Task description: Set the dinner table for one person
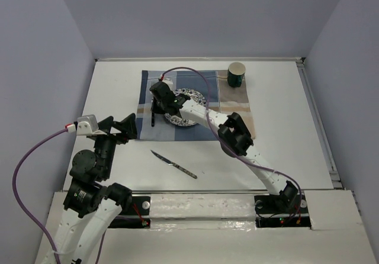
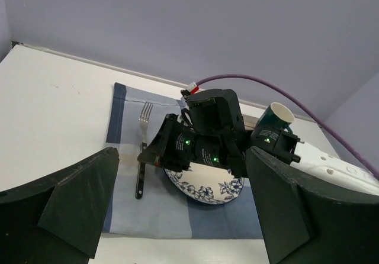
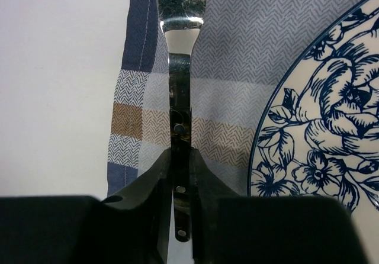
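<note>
- The right end effector (image 3: 180,160) is pressed together on the dark handle of one silver metal fork (image 3: 180,68), one finger on each side of it.
- That fork lies flat on one blue-and-tan striped cloth (image 3: 142,128), its tines pointing away from the end effector towards the far wall.
- Just to the right of the right end effector, one round white plate (image 3: 320,128) with a dark blue flower pattern sits on the same cloth, near the fork but not touching it.
- Farther off to the right and away, one dark green cup (image 1: 236,74) with a white inside stands upright at the cloth's far right corner.
- Back towards the arm bases, one slim knife (image 1: 173,164) lies at a slant, off the cloth.
- The left end effector (image 1: 117,126) is spread wide and holds nothing, hanging beside the cloth's near left corner.
- One large plain white tabletop (image 1: 284,134) lies under both end effectors and carries the cloth and the knife.
</note>
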You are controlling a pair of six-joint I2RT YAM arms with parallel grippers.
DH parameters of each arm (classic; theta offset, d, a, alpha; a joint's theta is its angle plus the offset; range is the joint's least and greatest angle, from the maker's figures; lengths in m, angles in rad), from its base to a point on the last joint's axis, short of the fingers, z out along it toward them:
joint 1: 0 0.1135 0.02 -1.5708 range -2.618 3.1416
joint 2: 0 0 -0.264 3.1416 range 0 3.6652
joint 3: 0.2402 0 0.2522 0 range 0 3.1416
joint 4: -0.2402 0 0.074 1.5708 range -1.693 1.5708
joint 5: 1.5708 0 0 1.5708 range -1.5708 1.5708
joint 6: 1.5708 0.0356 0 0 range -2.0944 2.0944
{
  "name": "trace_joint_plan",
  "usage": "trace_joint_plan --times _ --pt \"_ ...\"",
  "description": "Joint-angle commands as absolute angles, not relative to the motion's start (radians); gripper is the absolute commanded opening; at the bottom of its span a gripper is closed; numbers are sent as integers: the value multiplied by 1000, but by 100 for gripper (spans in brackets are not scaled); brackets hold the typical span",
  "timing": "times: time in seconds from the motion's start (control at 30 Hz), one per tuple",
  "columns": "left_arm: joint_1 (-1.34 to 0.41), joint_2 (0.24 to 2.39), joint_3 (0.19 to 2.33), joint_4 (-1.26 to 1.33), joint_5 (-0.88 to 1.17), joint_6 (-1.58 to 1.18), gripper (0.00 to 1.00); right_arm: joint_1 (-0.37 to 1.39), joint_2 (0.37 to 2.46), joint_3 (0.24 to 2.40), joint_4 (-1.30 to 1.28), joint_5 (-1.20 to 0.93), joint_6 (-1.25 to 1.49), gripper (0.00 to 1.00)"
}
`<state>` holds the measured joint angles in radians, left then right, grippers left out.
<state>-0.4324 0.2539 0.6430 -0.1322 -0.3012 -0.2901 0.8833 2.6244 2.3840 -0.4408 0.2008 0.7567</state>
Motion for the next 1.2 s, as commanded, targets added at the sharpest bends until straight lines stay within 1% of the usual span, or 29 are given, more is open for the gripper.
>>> trace_joint_plan --times 0.0,0.1,0.13,0.4,0.53,0.63,0.67,0.7,0.73,0.77,0.83,0.87,0.97,1.03,1.17 --pt "-437 259 666 -83 -296 -282 99 879 2655 2436 -408 187 759 30" --pt "-437 261 666 -81 -298 -282 99 879 2655 2445 -408 179 756 43" --pt "-437 259 666 -83 -298 -282 99 879 2652 2448 -407 178 753 44" --pt "-437 262 666 -83 -301 -282 99 879 2580 2425 -379 163 739 44" --pt "-437 265 666 -83 -301 -279 99 888 2479 2341 -292 137 718 44" --pt "-437 270 666 -84 -298 -278 99 906 2355 2200 -190 89 664 44" --pt "-437 273 666 -84 -296 -278 99 917 2320 2098 -146 66 644 44" --pt "-437 272 666 -86 -295 -276 99 917 2240 2036 -126 51 603 45" --pt "-436 275 666 -87 -291 -276 99 942 2100 1811 -44 2 530 45" --pt "-436 275 666 -86 -290 -276 99 942 2051 1730 -23 2 511 45" --pt "-437 276 664 -83 -279 -278 99 968 1956 1575 36 -73 465 45" --pt "-437 276 664 -83 -273 -278 99 968 1871 1434 40 -92 421 46" --pt "-436 284 664 -75 -259 -276 99 1021 1777 1269 0 -163 352 49" --pt "-436 291 663 -72 -253 -275 99 1058 1723 1169 -113 -138 324 54" --pt "-427 304 664 -71 -249 -275 99 1137 1674 1048 -160 -110 291 54"
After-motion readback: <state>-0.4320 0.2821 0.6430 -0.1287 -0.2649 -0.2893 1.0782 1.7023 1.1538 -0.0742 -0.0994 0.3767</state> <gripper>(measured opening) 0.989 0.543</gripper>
